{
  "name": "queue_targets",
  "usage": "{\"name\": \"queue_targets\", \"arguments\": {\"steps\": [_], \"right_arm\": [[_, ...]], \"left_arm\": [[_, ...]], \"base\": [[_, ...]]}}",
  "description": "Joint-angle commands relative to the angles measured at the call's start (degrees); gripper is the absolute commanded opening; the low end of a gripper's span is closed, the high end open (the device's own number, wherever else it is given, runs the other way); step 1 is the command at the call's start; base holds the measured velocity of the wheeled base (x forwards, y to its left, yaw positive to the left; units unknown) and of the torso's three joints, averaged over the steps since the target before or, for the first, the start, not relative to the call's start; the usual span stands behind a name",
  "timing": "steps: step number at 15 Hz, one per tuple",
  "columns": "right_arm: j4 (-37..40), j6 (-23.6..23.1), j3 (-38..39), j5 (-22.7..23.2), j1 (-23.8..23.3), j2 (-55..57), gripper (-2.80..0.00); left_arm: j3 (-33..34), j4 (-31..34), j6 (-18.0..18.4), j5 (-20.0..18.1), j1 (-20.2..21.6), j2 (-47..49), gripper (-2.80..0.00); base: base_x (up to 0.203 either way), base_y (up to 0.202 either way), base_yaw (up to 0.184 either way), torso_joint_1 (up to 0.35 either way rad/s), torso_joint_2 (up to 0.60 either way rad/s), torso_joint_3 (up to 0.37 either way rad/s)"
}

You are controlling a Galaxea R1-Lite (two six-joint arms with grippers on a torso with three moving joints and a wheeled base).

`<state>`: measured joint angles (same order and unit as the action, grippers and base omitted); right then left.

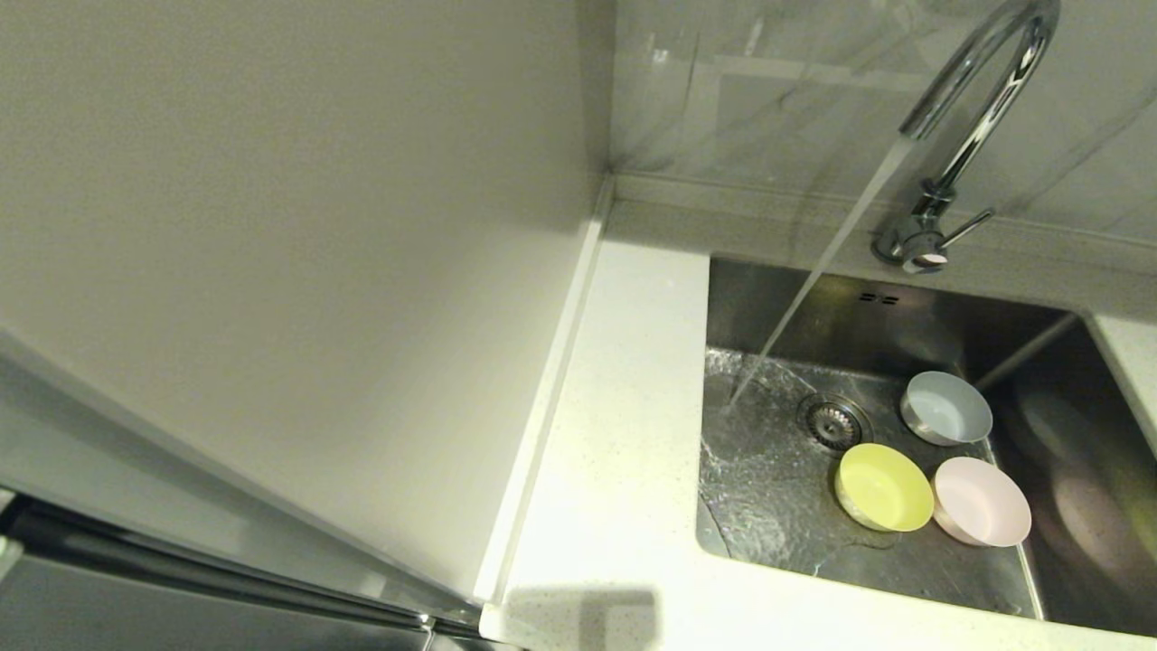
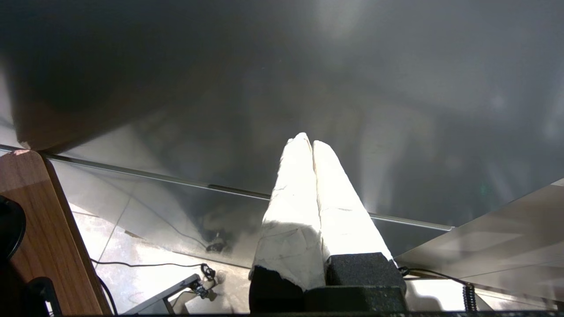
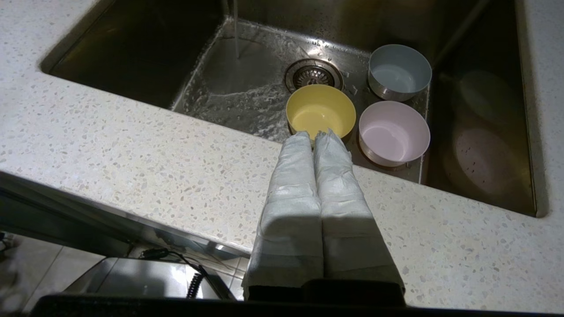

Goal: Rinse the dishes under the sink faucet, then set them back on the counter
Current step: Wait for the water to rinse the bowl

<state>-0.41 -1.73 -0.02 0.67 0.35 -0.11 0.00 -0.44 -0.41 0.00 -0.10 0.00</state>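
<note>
You have all three small round bowls sitting upright on the floor of the rectangular stainless steel sink (image 1: pixel 1039 579), none on the white speckled stone counter (image 1: pixel 624 425). The pale grey-blue bowl (image 1: pixel 945 408) stands nearest the sink's back wall, just beside the round metal drain strainer (image 1: pixel 832 420). The yellow-green bowl (image 1: pixel 884 486) and the pale pink bowl (image 1: pixel 981 500) sit side by side, touching or nearly so, toward the sink's front edge.

The tall chrome gooseneck faucet (image 1: pixel 972 127) is running; its stream of water (image 1: pixel 813 271) lands on the sink floor toward the left wall, apart from every bowl, and wets the steel around the drain.

Your right gripper (image 3: pixel 313 134) hangs above the counter's front edge, its white-wrapped fingers (image 3: pixel 293 176) pressed together with nothing between them, pointing at the yellow-green bowl. Your left gripper (image 2: pixel 308 141) is parked away from the sink, facing a dark glossy panel (image 2: pixel 264 88), fingers likewise closed and empty.
</note>
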Motion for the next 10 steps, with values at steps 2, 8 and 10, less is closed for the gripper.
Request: {"name": "queue_targets", "arguments": {"steps": [2, 8, 10], "right_arm": [[-0.02, -0.03, 0.02, 0.04, 0.03, 0.11, -2.80], [-0.02, -0.03, 0.02, 0.04, 0.09, 0.11, -2.80], [-0.02, -0.03, 0.01, 0.04, 0.01, 0.11, -2.80]], "left_arm": [[0.18, 0.00, -0.02, 0.00, 0.01, 0.00, -2.80], [0.18, 0.00, -0.02, 0.00, 0.01, 0.00, -2.80], [0.18, 0.00, -0.02, 0.00, 0.01, 0.00, -2.80]], "base": [[0.000, 0.000, 0.000, 0.000, 0.00, 0.000], [0.000, 0.000, 0.000, 0.000, 0.00, 0.000], [0.000, 0.000, 0.000, 0.000, 0.00, 0.000]]}}
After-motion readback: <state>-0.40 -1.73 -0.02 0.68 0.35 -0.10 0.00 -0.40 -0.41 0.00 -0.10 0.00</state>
